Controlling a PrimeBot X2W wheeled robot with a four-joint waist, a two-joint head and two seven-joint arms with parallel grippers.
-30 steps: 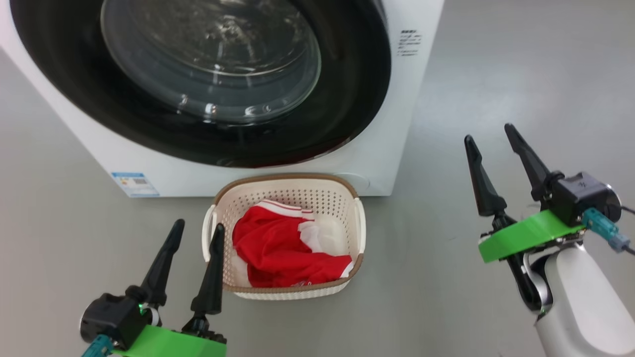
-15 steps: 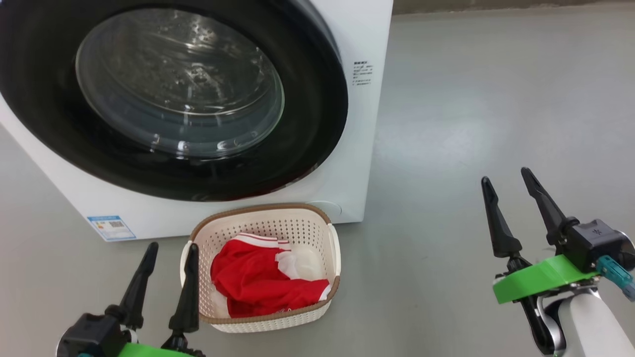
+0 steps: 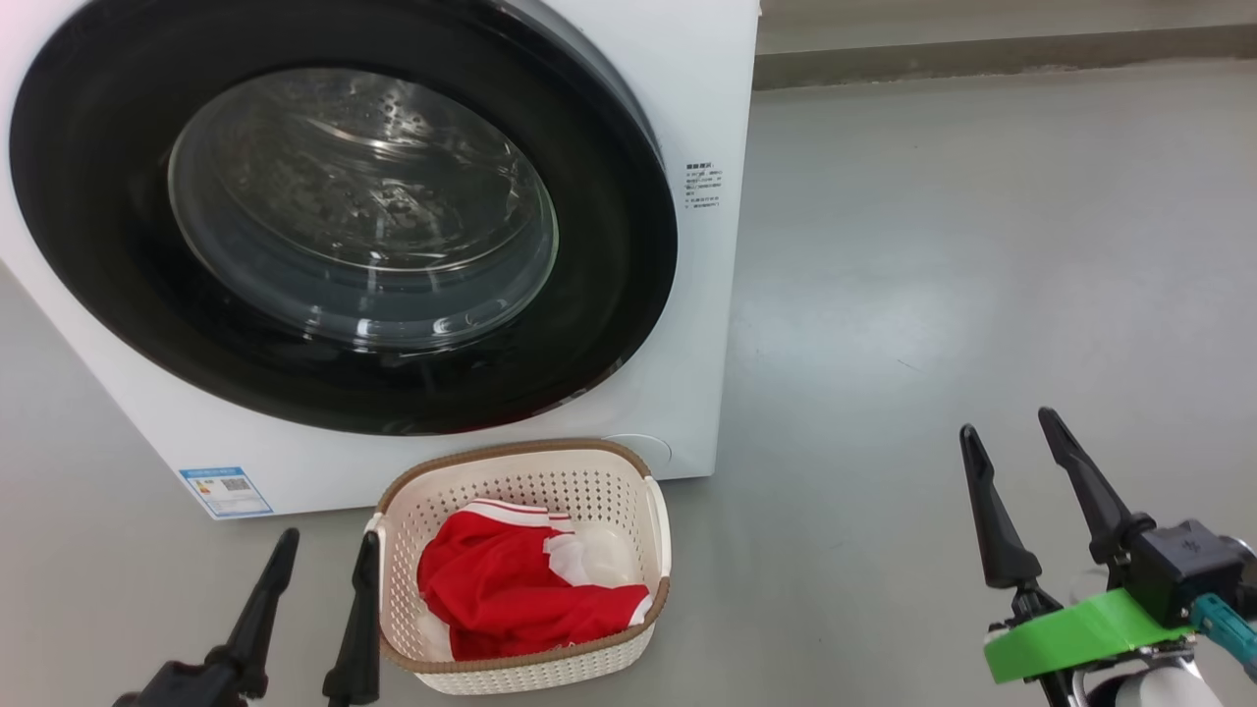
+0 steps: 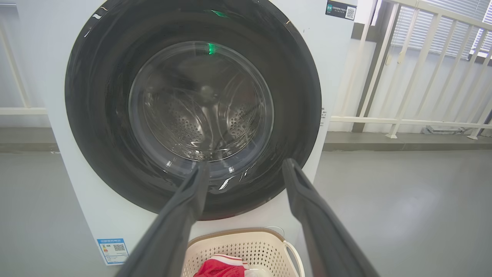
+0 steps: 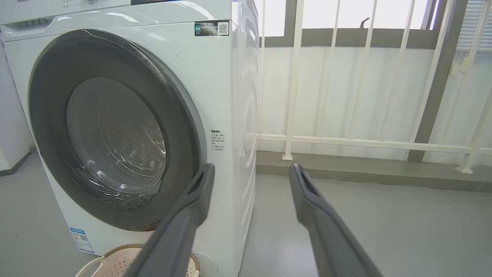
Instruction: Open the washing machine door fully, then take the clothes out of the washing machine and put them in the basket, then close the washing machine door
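Note:
The white washing machine has its round black-rimmed door shut flat against the front. On the floor just before it stands the cream basket. Red and white clothes lie inside it. Left of the basket my left gripper is open and holds nothing. My right gripper is open and bare, well off to the right of the machine.
Grey floor spreads wide to the right of the machine. A white railing on a low grey curb runs behind it. A blue sticker marks the machine's lower left front.
The head camera has tilted up, so the machine and basket sit lower in the picture and more of the door shows. Both grippers show lower in the picture and remain open.

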